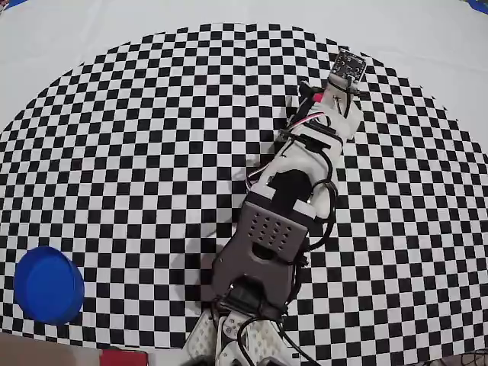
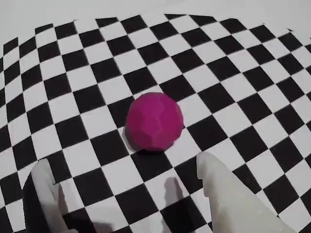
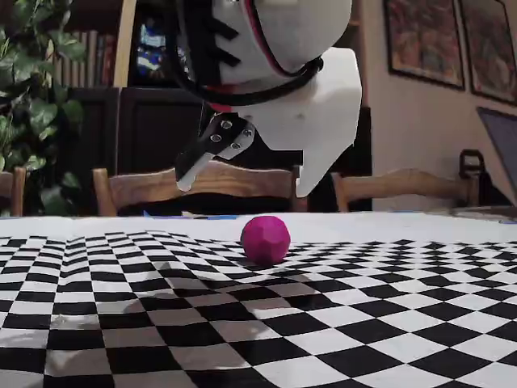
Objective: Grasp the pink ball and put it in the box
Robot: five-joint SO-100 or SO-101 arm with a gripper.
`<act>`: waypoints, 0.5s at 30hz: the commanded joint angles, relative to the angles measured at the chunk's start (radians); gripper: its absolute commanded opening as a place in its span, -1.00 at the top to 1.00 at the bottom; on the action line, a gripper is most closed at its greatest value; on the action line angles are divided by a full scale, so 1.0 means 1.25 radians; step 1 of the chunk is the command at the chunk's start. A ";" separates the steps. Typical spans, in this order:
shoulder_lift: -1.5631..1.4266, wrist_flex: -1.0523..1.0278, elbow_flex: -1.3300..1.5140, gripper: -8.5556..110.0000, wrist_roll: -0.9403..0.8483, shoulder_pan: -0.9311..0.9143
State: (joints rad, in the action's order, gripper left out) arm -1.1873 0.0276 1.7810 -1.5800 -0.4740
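Observation:
The pink ball (image 2: 154, 121) rests on the checkered cloth, just ahead of my gripper (image 2: 124, 161) in the wrist view. Both white fingers (image 2: 223, 194) stand wide apart with nothing between them. In the fixed view the ball (image 3: 265, 239) lies on the cloth, and the open gripper (image 3: 245, 186) hangs a little above it without touching. In the overhead view the arm (image 1: 290, 198) reaches to the upper right and covers the ball. The round blue box (image 1: 49, 284) stands far off at the lower left.
A small flat red rectangle (image 1: 122, 357) lies at the bottom edge, right of the box. The checkered cloth (image 1: 152, 152) covers most of the table. Wooden chairs (image 3: 194, 186) and a plant (image 3: 32, 105) stand behind the table's far edge.

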 commanded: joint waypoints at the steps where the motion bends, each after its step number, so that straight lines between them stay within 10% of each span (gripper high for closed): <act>1: 0.007 -0.005 -0.048 0.26 -0.006 -0.005; 15: 0.077 -0.005 -0.113 0.26 -0.006 -0.018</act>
State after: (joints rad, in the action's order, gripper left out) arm -1.0876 0.0245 1.6858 -1.5800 -0.4863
